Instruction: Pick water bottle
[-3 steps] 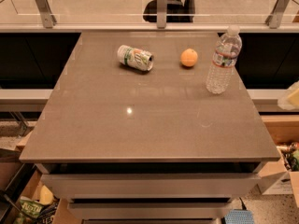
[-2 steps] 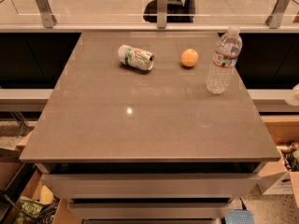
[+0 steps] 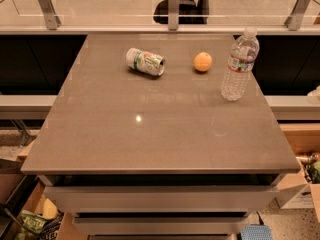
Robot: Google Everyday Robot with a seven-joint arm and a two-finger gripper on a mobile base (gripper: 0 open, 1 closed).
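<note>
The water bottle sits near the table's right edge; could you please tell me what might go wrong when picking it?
1. The water bottle stands upright, tall and narrow, close to the right edge of the table; a sideways nudge could tip it, perhaps off the table.
2. The orange lies just to its left, apart from it, and may roll if brushed.
3. The gripper is not in view, so its approach cannot be judged.
</note>
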